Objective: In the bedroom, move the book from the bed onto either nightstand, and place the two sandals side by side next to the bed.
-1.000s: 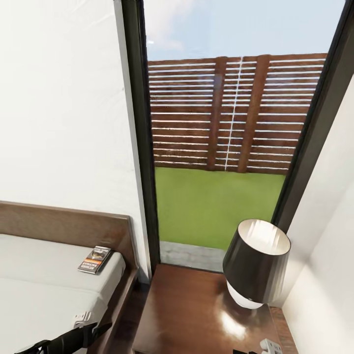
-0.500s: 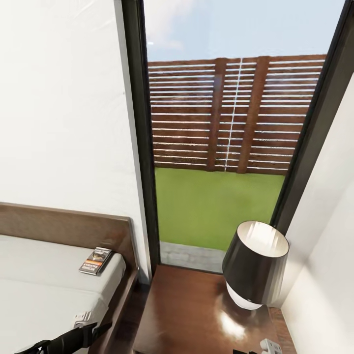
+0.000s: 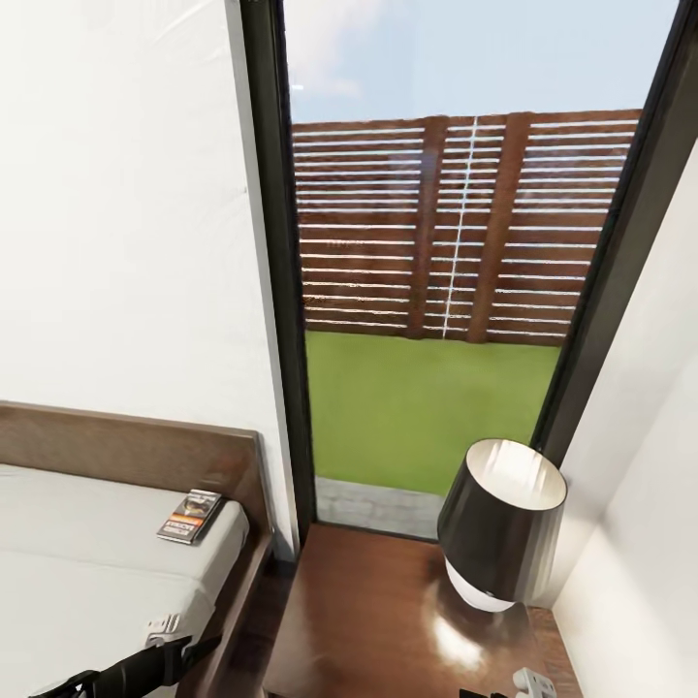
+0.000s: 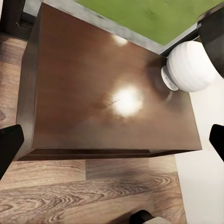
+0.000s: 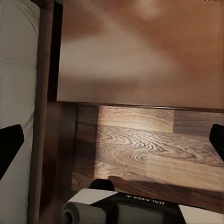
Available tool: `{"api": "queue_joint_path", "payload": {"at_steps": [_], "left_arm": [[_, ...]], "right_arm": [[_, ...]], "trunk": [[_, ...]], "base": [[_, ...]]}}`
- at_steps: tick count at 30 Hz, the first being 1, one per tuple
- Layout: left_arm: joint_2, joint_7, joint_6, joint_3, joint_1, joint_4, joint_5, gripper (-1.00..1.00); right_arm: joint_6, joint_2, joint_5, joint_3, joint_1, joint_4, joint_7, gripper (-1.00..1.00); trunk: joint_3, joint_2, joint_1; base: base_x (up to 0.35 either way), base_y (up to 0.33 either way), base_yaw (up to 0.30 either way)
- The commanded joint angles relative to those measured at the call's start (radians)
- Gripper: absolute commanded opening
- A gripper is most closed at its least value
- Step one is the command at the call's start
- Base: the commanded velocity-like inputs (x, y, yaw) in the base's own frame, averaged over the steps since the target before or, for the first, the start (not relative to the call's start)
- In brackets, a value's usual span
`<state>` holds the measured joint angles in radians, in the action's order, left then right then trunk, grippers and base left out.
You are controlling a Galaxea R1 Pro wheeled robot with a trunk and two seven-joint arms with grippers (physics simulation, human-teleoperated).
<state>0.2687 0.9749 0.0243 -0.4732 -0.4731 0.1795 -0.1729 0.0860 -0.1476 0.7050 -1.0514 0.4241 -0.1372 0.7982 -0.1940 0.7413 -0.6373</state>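
The book is seen lower left, on the bed by the headboard. Both claws, left and right, are spread empty. The lamp could be knocked during placement on the nightstand.

In the head view, the left arm was a slim matte-black limb with a pale grey bracket clipped to its upper side, and a small light-grey block with dark holes belonged to the right arm. In the left wrist view, the left gripper showed two blunt black fingertips at the frame's sides, plus a rounded black part. In the right wrist view, the right gripper had matching black fingertips; a white-and-grey cylindrical housing joined a black body with mirrored white "GALAXEA" lettering.
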Motion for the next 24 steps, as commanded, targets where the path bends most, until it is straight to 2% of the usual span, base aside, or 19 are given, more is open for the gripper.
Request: {"api": "queue_joint_path", "payload": {"at_steps": [1, 24], "left_arm": [[0.000, 0.004, 0.003, -0.008, -0.001, 0.000, -0.010, 1.00], [0.000, 0.002, 0.002, -0.008, -0.001, 0.000, -0.011, 1.00]], "right_arm": [[0.009, 0.000, 0.004, -0.008, 0.001, -0.002, 0.006, 1.00], [0.009, 0.000, 0.004, -0.009, 0.001, -0.002, 0.006, 1.00]], "trunk": [[0.002, -0.006, 0.004], [0.074, -0.167, 0.092]], "base": [[0.000, 0.000, 0.000], [0.000, 0.000, 0.000]]}}
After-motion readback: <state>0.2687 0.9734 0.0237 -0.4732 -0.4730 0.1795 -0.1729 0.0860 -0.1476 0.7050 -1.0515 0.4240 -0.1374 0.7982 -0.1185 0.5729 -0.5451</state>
